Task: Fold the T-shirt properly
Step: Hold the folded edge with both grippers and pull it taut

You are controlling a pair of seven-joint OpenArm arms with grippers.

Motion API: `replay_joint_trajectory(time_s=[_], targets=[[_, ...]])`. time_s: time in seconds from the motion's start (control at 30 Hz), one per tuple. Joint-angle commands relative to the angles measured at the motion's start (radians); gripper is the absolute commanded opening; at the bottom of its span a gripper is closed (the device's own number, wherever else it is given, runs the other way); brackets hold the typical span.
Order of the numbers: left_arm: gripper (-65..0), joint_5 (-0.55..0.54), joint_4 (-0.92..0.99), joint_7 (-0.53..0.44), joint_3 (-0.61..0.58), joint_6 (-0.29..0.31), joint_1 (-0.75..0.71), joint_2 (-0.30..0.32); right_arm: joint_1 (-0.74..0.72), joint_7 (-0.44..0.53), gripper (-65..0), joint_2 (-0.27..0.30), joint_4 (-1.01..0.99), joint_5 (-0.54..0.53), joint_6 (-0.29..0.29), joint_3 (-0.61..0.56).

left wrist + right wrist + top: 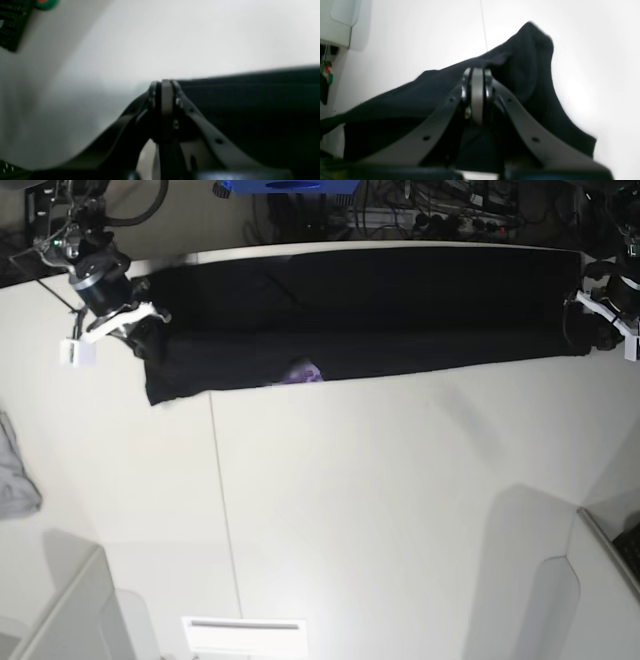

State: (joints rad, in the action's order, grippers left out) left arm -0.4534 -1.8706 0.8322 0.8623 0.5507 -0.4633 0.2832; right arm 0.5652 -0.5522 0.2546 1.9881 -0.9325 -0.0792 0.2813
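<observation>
The black T-shirt [380,310] lies stretched in a long folded band along the table's far edge, with a bit of purple print [303,372] peeking out at its front edge. My right gripper [148,332] is at the shirt's left end, shut on the T-shirt [525,65], which bunches up over the closed fingertips [477,75]. At the shirt's right end my left gripper [588,320] is also shut, and the taut black T-shirt [250,100] runs off from its fingertips [165,86].
A small grey cloth [15,470] lies at the table's left edge. A white box [245,635] sits at the front edge, with pale bins at both front corners. Cables and equipment [430,210] crowd the space behind the table [400,510].
</observation>
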Motion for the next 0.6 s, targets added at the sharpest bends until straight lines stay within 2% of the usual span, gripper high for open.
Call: replay_joint_trajectory(time_s=[0.0, 0.17, 0.37, 0.5, 0.57], targets=[[-65.0, -0.008, -0.017, -0.021, 0.004, -0.004, -0.009, 0.017, 0.011, 0.021, -65.0, 0.010, 0.015, -0.010, -0.009, 0.003], [-65.0, -0.003, -0.016, -0.026, 0.005, -0.004, -0.025, -0.011, 0.036, 0.025, -65.0, -0.005, 0.009, -0.009, -0.009, -0.020], [-65.0, 0.002, -0.016, -0.023, 0.004, -0.004, -0.056, -0.012, 0.049, 0.027, -65.0, -0.010, -0.031, -0.007, -0.008, -0.018], [-65.0, -0.005, -0.016, -0.023, 0.002, -0.004, -0.094, -0.012, 0.046, 0.027, -65.0, -0.013, -0.066, 0.062, -0.009, -0.017], [-65.0, 0.002, -0.007, -0.023, 0.002, -0.004, -0.094, -0.012, 0.048, 0.027, -65.0, -0.038, -0.068, 0.091, -0.009, -0.015]])
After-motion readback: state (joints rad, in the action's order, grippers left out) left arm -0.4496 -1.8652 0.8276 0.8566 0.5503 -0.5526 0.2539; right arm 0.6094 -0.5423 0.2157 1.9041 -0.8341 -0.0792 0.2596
